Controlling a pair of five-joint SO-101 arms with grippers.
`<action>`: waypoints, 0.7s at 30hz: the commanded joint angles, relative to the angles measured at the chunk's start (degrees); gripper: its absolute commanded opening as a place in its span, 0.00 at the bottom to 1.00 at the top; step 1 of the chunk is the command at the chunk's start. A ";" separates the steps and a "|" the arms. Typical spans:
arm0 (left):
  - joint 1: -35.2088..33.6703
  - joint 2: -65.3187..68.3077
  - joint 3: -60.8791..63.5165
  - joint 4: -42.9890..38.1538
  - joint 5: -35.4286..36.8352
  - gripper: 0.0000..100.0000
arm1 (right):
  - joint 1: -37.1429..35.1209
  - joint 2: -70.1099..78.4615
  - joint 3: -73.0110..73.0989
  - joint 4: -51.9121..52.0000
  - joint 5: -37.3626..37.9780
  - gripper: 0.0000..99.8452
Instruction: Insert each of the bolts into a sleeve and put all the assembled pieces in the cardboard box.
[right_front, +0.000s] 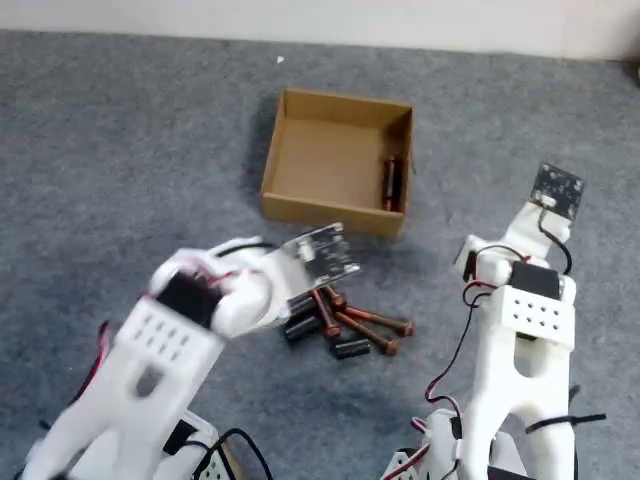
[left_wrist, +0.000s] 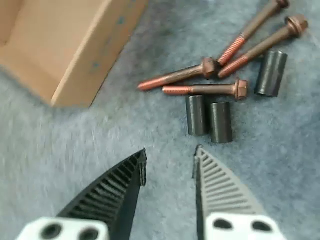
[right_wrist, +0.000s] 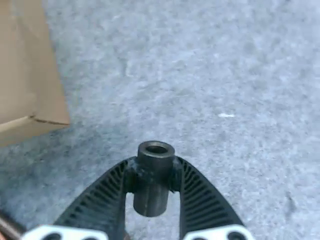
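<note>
Ribbed black fingers (left_wrist: 115, 192) of the left gripper (left_wrist: 171, 150) stand apart with nothing between them, above the grey carpet (left_wrist: 75, 145) and pointing toward the loose parts. Just beyond the tips lie two dark sleeves (left_wrist: 220, 121), side by side and touching. A third sleeve (left_wrist: 271, 73) lies a little apart from them, beside the bolts. Four copper-coloured bolts (left_wrist: 200, 90) lie in a loose fan next to the sleeves. Two of them meet near one hex head, close to the paired sleeves, and the other two run nearly parallel away from them. The cardboard box (left_wrist: 85, 55) shows one outer corner near this pile. The right gripper (right_wrist: 154, 165) is clamped on a held sleeve (right_wrist: 155, 182), which stands upright between the ribbed pads with its open bore facing the camera. It is above the carpet and near another corner of the box. From the high view, the pile of bolts and sleeves lies on the carpet just in front of the box's near wall, under the bent left arm (right_front: 170, 330). The right arm (right_front: 530, 310) stands well apart to the side. Inside the box, one assembled piece (right_front: 392, 183) lies along the wall on the right arm's side.
</note>
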 joint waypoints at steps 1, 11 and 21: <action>3.03 13.85 -8.75 -2.81 -9.49 0.19 | 1.89 -2.33 -0.66 -1.54 -0.70 0.01; 7.25 35.03 -16.92 -8.70 -17.58 0.19 | 1.98 -2.33 -0.75 -1.54 -0.70 0.01; 7.43 53.67 -28.97 -11.96 -17.67 0.19 | 3.12 -2.33 -0.75 -1.54 -0.70 0.01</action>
